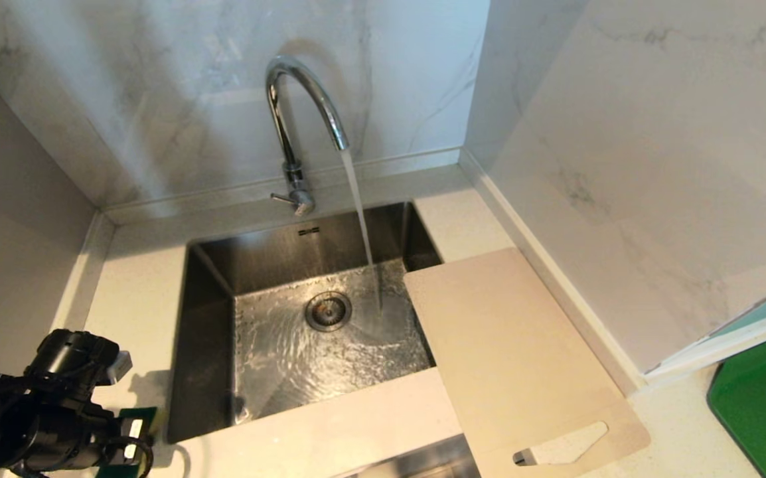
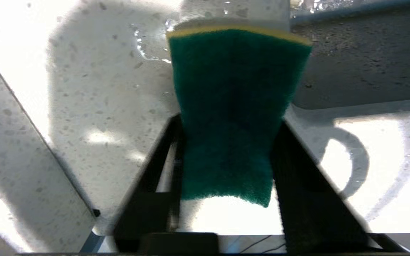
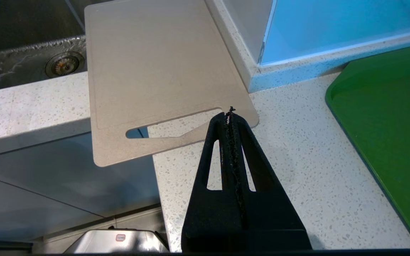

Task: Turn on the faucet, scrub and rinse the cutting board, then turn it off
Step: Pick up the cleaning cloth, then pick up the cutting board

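Faucet (image 1: 303,113), top centre of head view, runs water into sink (image 1: 210,318). Board (image 1: 509,358) lies lower right, bridging sink's right rim. Left gripper (image 2: 226,149), lower left, clamps sponge (image 2: 233,106). Right gripper (image 3: 230,117) pressed together, empty, near board's slot.

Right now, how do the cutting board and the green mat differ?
Colour: the cutting board is pale beige; the green mat is bright green.
Place: the cutting board overhangs the sink on its right side; the green mat lies farther right on the counter, partly out of view.
Detail: the cutting board shows a handle slot; none is visible on the green mat.
Both lie flat, with rounded corners.
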`<state>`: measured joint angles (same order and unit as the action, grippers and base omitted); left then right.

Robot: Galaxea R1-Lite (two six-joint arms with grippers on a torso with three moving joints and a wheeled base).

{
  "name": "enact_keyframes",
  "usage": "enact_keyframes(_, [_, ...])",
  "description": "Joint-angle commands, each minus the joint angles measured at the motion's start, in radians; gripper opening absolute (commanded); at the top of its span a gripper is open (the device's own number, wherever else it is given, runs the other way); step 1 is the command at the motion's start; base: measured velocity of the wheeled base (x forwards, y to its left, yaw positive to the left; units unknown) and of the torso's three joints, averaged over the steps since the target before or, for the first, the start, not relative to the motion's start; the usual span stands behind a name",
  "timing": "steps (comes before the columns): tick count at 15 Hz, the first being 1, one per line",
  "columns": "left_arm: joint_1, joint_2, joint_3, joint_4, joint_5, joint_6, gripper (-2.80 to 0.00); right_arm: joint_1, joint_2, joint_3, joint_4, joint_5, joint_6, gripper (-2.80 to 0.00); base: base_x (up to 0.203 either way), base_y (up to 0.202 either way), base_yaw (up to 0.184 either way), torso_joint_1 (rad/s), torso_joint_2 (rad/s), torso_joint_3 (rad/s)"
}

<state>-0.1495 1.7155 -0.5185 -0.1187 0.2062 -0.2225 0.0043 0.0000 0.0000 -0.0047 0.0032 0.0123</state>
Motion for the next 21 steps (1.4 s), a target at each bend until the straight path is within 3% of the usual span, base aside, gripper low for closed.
enact_keyframes(1, [0.004, -0.003, -0.002, -0.002, 0.001, -0.002, -2.8, 0.0, 0.0, 0.0, -0.001, 0.0, 0.0, -2.8, 0.0, 0.0, 0.0, 0.0, 0.0, 0.0])
enact_keyframes(6, [0.003, -0.041, -0.012, -0.002, -0.006, -0.003, -2.8, 0.0, 0.0, 0.0, 0.0, 0.0, 0.0, -2.8, 0.0, 0.0, 0.0, 0.0, 0.0, 0.0])
enact_keyframes(10, [0.002, -0.187, -0.039, 0.033, -0.024, 0.001, -2.8, 0.0, 0.0, 0.0, -0.001, 0.0, 0.0, -2.8, 0.0, 0.0, 0.0, 0.0, 0.0, 0.0])
enact_keyframes(13, [0.001, -0.333, -0.095, 0.18, -0.041, -0.001, -2.8, 0.0, 0.0, 0.0, 0.0, 0.0, 0.0, -2.8, 0.0, 0.0, 0.0, 0.0, 0.0, 0.0])
enact_keyframes(17, [0.001, -0.571, -0.158, 0.427, -0.114, -0.007, -2.8, 0.0, 0.0, 0.0, 0.0, 0.0, 0.0, -2.8, 0.0, 0.0, 0.0, 0.0, 0.0, 0.0])
enact_keyframes(21, [0.033, -0.71, -0.121, 0.463, -0.111, -0.002, -2.8, 0.0, 0.0, 0.0, 0.0, 0.0, 0.0, -2.8, 0.0, 0.0, 0.0, 0.0, 0.0, 0.0])
